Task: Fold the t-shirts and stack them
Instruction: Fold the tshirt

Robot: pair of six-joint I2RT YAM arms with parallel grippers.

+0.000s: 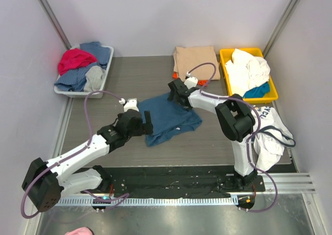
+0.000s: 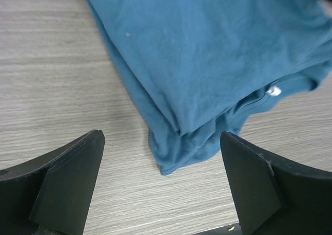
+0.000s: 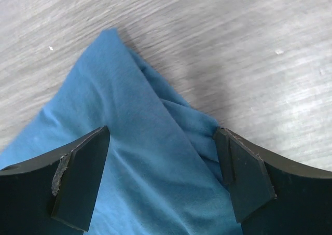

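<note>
The dark teal-blue t-shirt (image 1: 168, 118) lies partly folded in the middle of the table. My left gripper (image 1: 148, 122) is open at its near left edge. In the left wrist view, the shirt's folded corner (image 2: 207, 64) lies just ahead of the open gripper (image 2: 162, 160), apart from both fingers. My right gripper (image 1: 174, 92) is open over the shirt's far corner. In the right wrist view, the cloth (image 3: 129, 141) lies between the spread fingers of the gripper (image 3: 162, 167). The tan-beige t-shirt (image 1: 195, 58) lies folded at the back, with an orange edge (image 1: 178, 74) showing under it.
A yellow bin (image 1: 224, 56) at the back right holds white and teal clothes. A pale tray (image 1: 110, 56) at the back left holds red, blue and grey clothes. A white printed shirt (image 1: 270, 131) hangs off the table's right side beside the right arm.
</note>
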